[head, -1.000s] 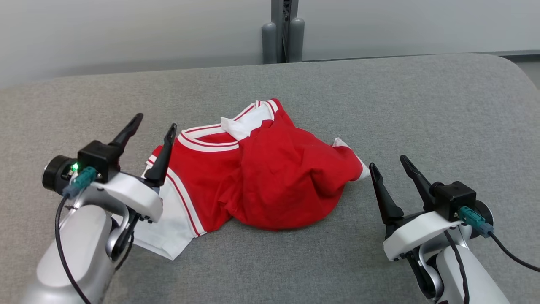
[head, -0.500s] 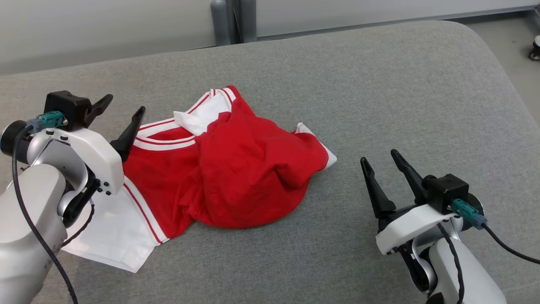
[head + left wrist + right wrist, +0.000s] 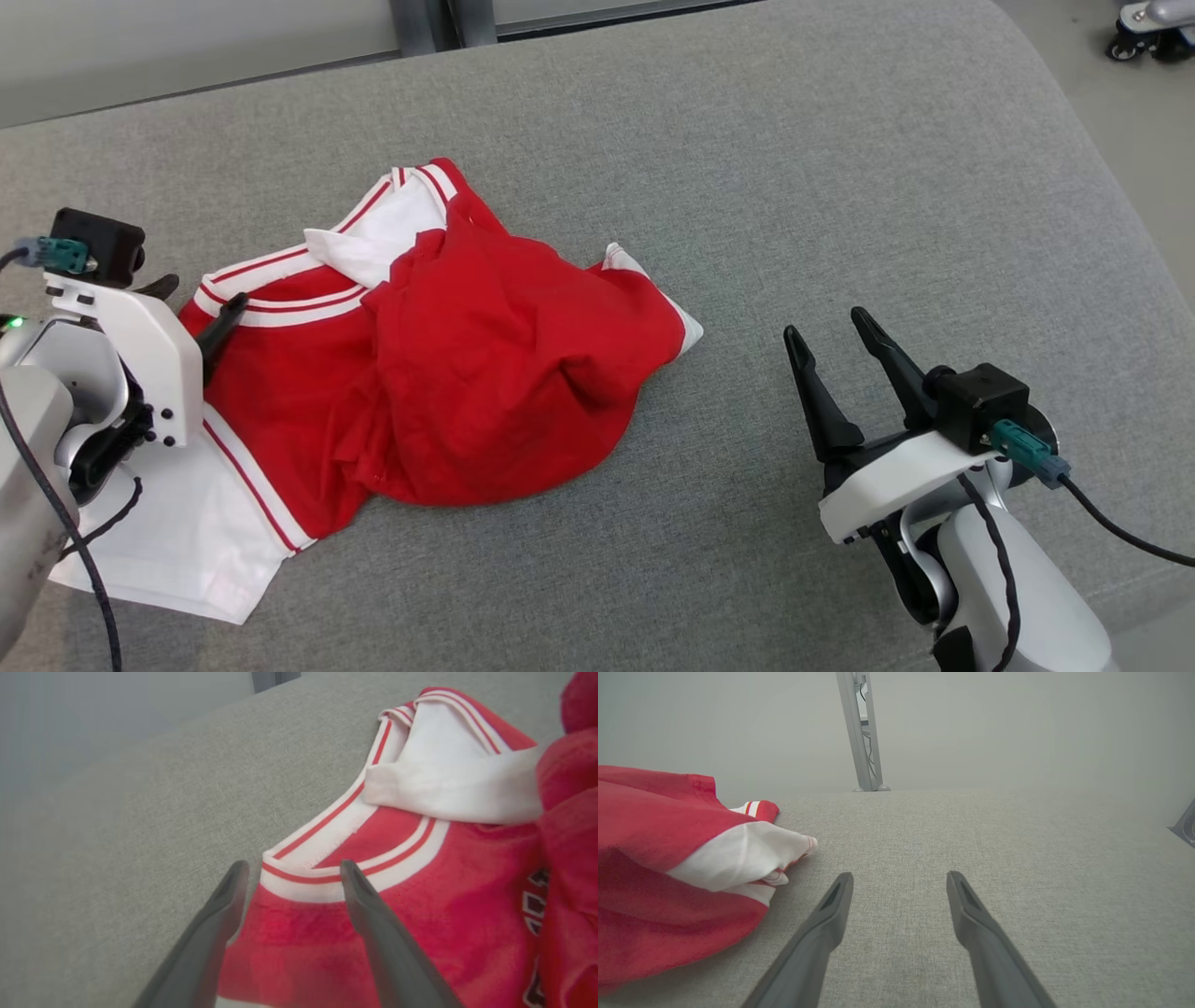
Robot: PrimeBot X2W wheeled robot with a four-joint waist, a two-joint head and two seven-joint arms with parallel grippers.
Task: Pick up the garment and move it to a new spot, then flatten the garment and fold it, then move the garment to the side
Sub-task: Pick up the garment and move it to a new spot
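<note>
A crumpled red garment (image 3: 485,373) with white, red-striped trim lies left of centre on the grey padded surface (image 3: 840,187). My left gripper (image 3: 196,299) hovers open at the garment's left end. In the left wrist view the left gripper (image 3: 294,863) has its two fingers astride the corner of the striped white band of the garment (image 3: 420,905), with nothing pinched. My right gripper (image 3: 826,324) stands open over bare surface, to the right of the garment. In the right wrist view the right gripper (image 3: 900,875) is empty and the garment (image 3: 668,812) lies to its left.
A metal post (image 3: 859,732) rises behind the surface's far edge. A wheeled base (image 3: 1153,28) stands on the floor at the top right, beyond the surface's rounded right edge. Bare grey surface stretches right of the garment.
The head camera has swung, shifting the whole picture left and up. My left gripper has dropped and tipped down over the garment's striped left corner. The right gripper has moved a little to the right, away from the garment.
</note>
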